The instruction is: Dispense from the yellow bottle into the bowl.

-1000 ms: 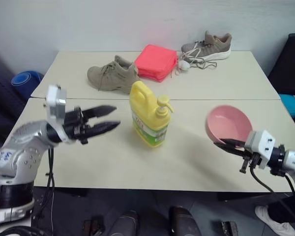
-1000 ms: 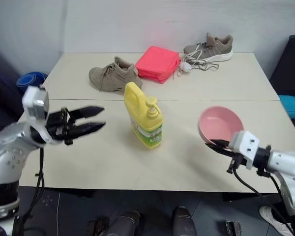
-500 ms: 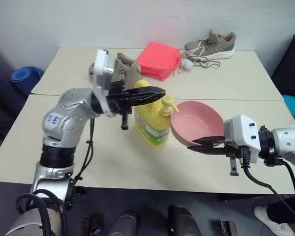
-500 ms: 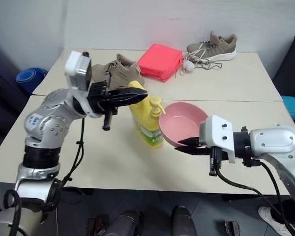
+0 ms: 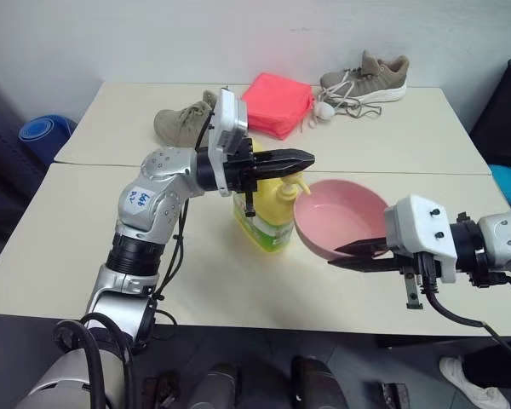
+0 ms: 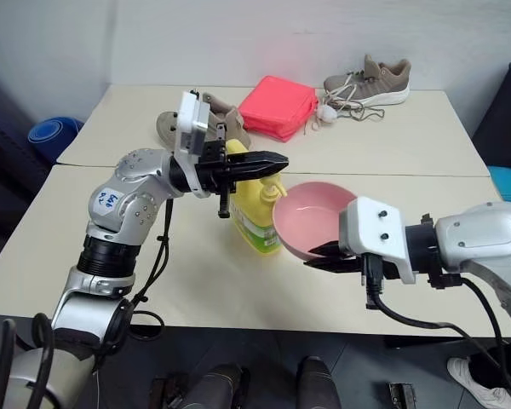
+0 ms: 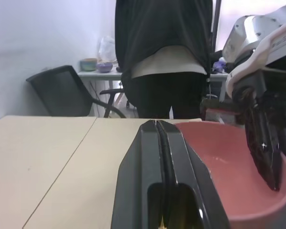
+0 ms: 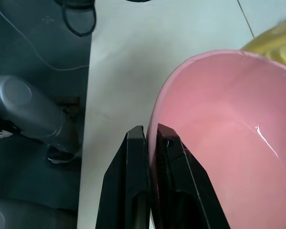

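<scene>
Fingers of the left gripper (image 5: 305, 158) are pressed together with nothing between them, lying level just above the yellow pump nozzle (image 5: 289, 183) of the tall yellow plastic bottle (image 5: 262, 215); whether they touch the nozzle cannot be told. The bottle, with its green-and-white label, stands upright on the near beige table (image 5: 196, 273), its handle side hidden behind the left arm.

The right gripper (image 5: 341, 255) pinches the near rim of the shallow round pink plastic bowl (image 5: 339, 219), one black finger inside the rim and one outside, as the right wrist view shows plainly. The bowl is held just beside the bottle on the robot's right, under the nozzle's spout, tilted a little with its held edge lower; a faint wet streak glints on its inner wall.

On the far table lie a tan lace-up shoe (image 5: 180, 126) behind the left arm, a flat pink-red square stack of cloths (image 5: 278, 105) and a second tan shoe (image 5: 363, 78) with loose white laces. In the left wrist view a person in dark clothes (image 7: 164, 52) stands beyond the table, near a black office chair (image 7: 66, 93).
</scene>
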Controlling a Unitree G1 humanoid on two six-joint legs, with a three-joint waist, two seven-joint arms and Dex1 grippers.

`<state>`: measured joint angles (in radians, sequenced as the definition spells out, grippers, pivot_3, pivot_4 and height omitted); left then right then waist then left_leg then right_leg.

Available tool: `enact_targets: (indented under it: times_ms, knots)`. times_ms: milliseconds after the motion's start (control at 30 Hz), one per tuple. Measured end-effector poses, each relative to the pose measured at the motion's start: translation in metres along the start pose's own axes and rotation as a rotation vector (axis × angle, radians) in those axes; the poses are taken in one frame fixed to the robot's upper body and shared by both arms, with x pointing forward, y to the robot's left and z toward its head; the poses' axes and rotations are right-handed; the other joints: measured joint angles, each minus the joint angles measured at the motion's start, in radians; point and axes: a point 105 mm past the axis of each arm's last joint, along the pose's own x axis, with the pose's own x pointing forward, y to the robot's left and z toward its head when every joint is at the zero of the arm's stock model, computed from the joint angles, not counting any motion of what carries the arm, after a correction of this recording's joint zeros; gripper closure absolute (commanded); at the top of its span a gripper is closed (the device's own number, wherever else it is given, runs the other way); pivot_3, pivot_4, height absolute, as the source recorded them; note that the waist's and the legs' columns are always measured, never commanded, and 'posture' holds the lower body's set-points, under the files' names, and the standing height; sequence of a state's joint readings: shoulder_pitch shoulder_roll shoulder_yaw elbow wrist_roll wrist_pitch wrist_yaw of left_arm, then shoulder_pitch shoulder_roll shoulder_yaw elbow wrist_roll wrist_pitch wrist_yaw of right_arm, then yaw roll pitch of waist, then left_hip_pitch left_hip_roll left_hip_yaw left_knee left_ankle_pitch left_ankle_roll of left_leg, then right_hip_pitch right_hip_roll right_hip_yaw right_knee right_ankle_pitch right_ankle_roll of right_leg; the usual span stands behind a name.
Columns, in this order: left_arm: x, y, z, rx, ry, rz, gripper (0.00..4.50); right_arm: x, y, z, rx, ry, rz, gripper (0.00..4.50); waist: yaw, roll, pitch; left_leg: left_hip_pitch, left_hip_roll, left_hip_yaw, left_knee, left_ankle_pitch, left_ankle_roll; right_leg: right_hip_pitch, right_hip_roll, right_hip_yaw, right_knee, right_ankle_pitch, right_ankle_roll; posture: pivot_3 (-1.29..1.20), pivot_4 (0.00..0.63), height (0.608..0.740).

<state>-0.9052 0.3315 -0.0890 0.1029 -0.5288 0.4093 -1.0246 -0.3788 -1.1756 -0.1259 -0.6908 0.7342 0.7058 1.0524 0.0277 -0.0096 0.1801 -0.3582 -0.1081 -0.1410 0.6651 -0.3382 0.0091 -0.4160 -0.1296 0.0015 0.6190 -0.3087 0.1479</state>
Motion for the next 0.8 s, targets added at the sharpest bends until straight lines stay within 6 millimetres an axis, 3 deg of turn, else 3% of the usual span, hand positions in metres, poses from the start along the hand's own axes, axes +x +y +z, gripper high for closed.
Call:
enact_targets:
  times_ms: [333,800]
  knots:
    - [0.003,0.008,-0.003,0.007,0.047,0.044,4.49,0.002,-0.008,-0.001,0.002,0.034,-0.029,4.50,0.001,0.000,0.000,0.000,0.000,0.000,0.001,0.000,0.000,0.000,0.000,0.001,0.001,0.000,0.000,0.00,0.150,0.740]
    - [0.006,0.003,-0.007,0.048,0.169,0.061,4.49,0.006,-0.015,-0.002,0.025,0.029,-0.062,4.50,0.000,0.000,-0.001,0.003,0.000,0.000,0.001,0.000,0.000,0.002,0.000,0.001,0.002,0.000,0.000,0.00,0.150,0.740]
